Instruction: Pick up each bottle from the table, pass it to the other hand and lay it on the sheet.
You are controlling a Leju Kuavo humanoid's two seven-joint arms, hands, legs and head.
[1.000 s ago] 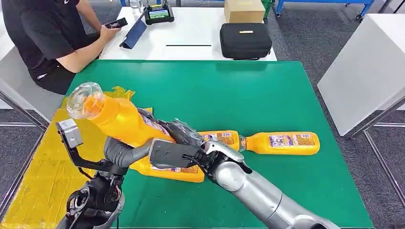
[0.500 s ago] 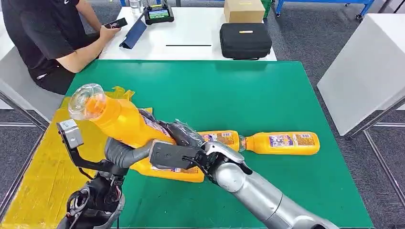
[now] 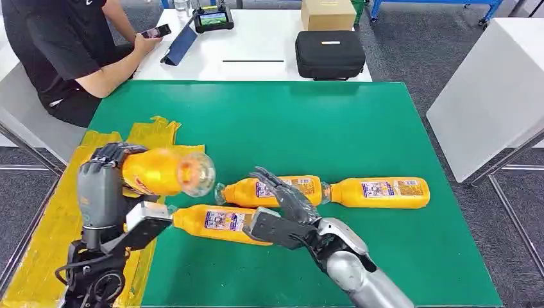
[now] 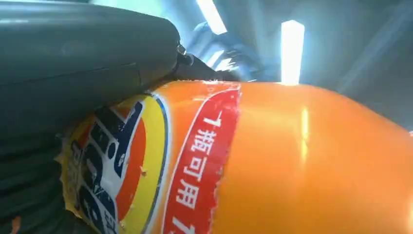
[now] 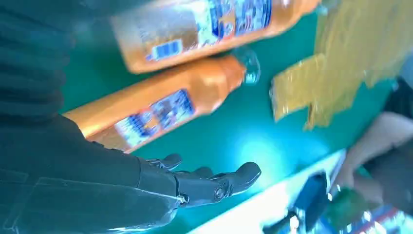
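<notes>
My left hand (image 3: 102,172) grips an orange bottle (image 3: 157,172) by its body, holding it roughly level above the sheet's right edge, its clear cap (image 3: 197,174) pointing right. Up close, the orange bottle (image 4: 302,161) sits against the dark left hand (image 4: 73,63). My right hand (image 3: 287,200) is open, fingers spread, hovering over the lying bottles. Three more orange bottles lie on the green table (image 3: 321,122): near one (image 3: 221,222), middle one (image 3: 277,188), right one (image 3: 383,192). The right wrist view shows the open right hand (image 5: 204,184) over two bottles (image 5: 160,114) (image 5: 195,24). The yellow sheet (image 3: 45,250) covers the table's left side.
A person (image 3: 58,45) sits at the far left corner holding a phone. The white table behind carries a black case (image 3: 330,54), a cardboard box (image 3: 328,14) and a tablet. Another white table (image 3: 494,90) stands to the right.
My right hand has let go of the bottle, drawn back and opened. My left hand alone holds it and has swung it so the cap points right instead of up and left.
</notes>
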